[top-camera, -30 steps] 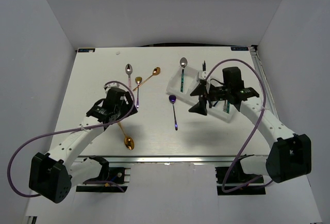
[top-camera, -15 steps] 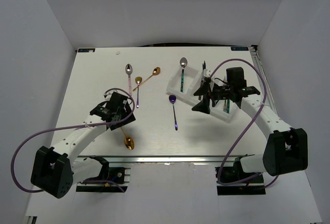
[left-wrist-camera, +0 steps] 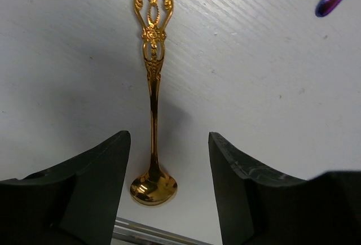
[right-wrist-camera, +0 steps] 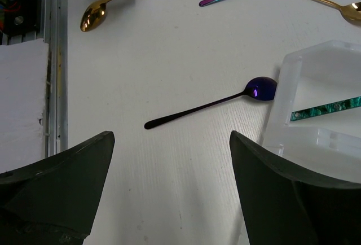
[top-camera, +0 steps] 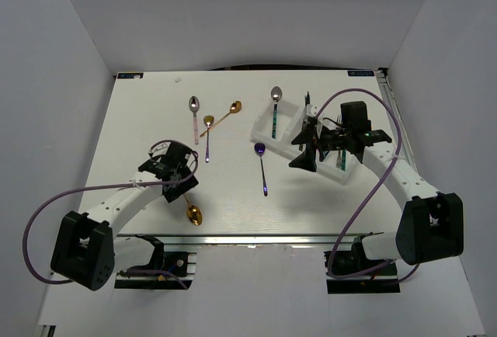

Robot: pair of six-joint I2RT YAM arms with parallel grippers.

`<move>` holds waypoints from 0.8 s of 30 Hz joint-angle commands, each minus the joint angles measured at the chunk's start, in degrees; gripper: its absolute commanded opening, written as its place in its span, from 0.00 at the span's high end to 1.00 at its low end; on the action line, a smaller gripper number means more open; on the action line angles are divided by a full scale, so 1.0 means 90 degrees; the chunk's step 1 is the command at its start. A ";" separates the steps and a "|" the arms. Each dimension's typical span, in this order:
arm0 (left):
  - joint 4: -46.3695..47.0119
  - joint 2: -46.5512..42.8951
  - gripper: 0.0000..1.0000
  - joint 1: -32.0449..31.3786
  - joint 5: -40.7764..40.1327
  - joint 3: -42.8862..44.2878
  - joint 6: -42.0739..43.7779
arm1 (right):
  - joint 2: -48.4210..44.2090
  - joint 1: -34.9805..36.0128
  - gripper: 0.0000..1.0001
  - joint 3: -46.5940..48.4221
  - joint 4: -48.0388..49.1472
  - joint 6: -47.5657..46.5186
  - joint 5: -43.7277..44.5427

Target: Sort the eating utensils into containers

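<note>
left gripper [left-wrist-camera: 168, 143] has pulled back nearward, fingers apart astride one ornate gold metal spoon [left-wrist-camera: 152, 87]. right gripper [right-wrist-camera: 172, 138] fingers apart beside one white three-compartment plastic tray [right-wrist-camera: 316, 58]. five spoons [top-camera: 263, 168] loose on table [top-camera: 140, 119].

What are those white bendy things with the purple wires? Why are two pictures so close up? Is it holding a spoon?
Those are two robot arms bolted to a white table. One picture looks down from above; the other two come from little cameras on each wrist, so you see black fingers up close. Spoons lie scattered on the table, and a white tray has a green-handled piece inside. The left hand hangs open over a gold spoon, a finger on either side, not gripping it. The right hand is open and empty, near a dark purple spoon beside the tray.
</note>
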 commanded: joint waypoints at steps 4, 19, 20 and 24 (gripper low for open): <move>0.0452 0.0034 0.34 0.0283 0.0238 -0.0227 -0.0216 | -0.0156 0.0002 0.11 0.0024 -0.0096 -0.0145 -0.0148; 0.0590 0.0551 0.46 0.0498 0.0727 -0.0442 -0.0265 | -0.0137 0.0002 0.11 0.0053 -0.0174 -0.0204 -0.0129; 0.0590 0.0551 0.46 0.0488 0.0736 -0.0432 -0.0245 | -0.0146 0.0002 0.11 0.0063 -0.0174 -0.0203 -0.0138; 0.0580 0.0620 0.49 0.0488 0.0756 -0.0452 -0.0206 | -0.0146 0.0002 0.11 0.0063 -0.0194 -0.0213 -0.0129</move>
